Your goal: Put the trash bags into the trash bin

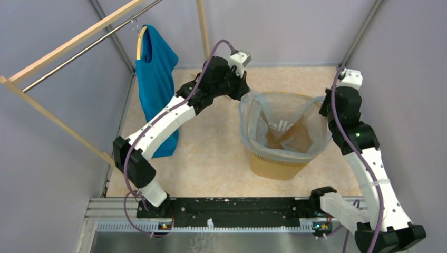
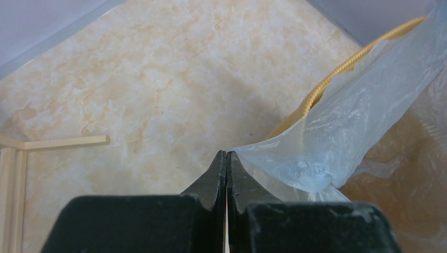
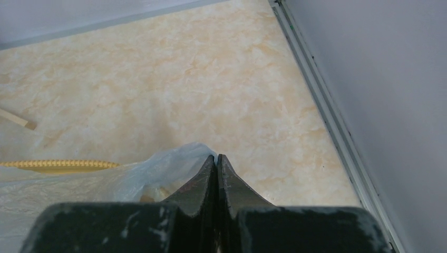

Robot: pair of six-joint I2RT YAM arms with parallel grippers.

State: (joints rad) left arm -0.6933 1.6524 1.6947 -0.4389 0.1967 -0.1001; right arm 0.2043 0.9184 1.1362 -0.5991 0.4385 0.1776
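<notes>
The pale blue-grey translucent trash bag [image 1: 263,113] hangs open inside the yellow-orange trash bin [image 1: 277,166], its edges stretched over the rim. My left gripper [image 1: 243,90] is shut on the bag's left edge, at the bin's far left. In the left wrist view the bag [image 2: 358,121] runs right from my shut left gripper [image 2: 226,154], with the bin's rim [image 2: 337,76] behind it. My right gripper [image 1: 328,108] is shut on the bag's right edge. In the right wrist view the bag [image 3: 132,176] bunches left of my right gripper [image 3: 216,156], beside the bin's rim [image 3: 58,164].
A teal-blue shirt [image 1: 155,84] hangs from a wooden rack [image 1: 63,47] at the far left. Grey walls enclose the marbled floor [image 1: 211,153]; a metal rail [image 3: 327,116] runs along the right wall. A wooden rack foot [image 2: 58,142] lies on the floor.
</notes>
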